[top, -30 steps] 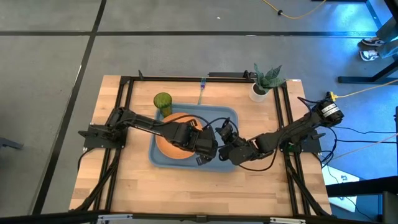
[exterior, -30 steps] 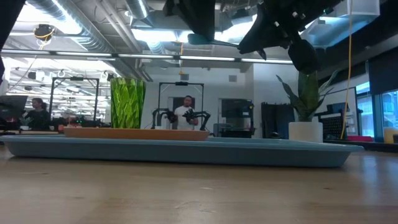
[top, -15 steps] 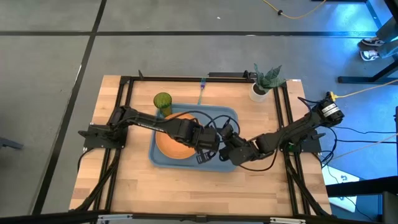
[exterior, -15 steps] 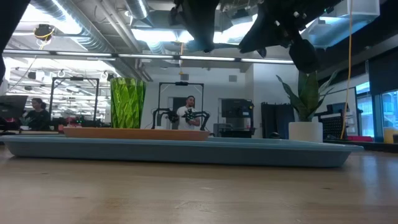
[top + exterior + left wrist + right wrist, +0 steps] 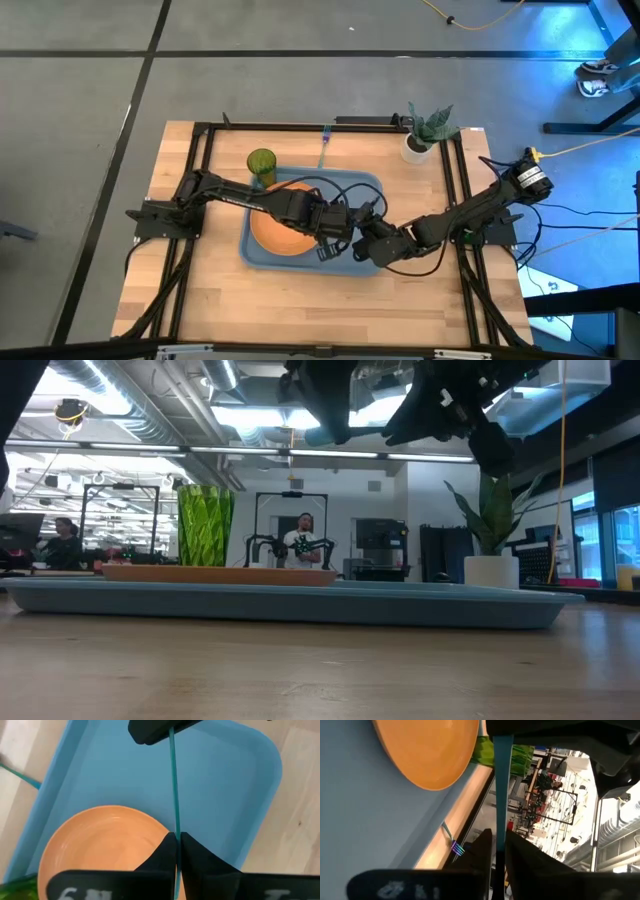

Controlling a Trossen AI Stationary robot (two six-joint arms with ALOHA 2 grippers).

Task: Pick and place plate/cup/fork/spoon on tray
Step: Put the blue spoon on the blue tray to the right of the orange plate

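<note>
Wooden tabletop [image 5: 200, 300], busy workshop beyond. Blue tray [image 5: 350, 185] near the middle, set as the gathering place. Orange plate [image 5: 272, 235] already flat in its left half, leaving the right half bare for cutlery. Green cup [image 5: 261, 164] on the tray, in its far left corner. Fork [image 5: 324, 150] not yet collected, close to the tabletop's far edge.

Spoon [image 5: 173, 780] in the air over the tray, spanning both arms, probably mid-handover. Left gripper [image 5: 176, 840] pinched narrow on one end of the teal handle. Right gripper [image 5: 498, 832] at the other end; gripping or letting go, cannot tell.

Spoon's bowl hidden behind dark fingers. From above, both grippers and the spoon merge into one black tangle. From table height, only the undersides of the arms, cut off at the top.
</note>
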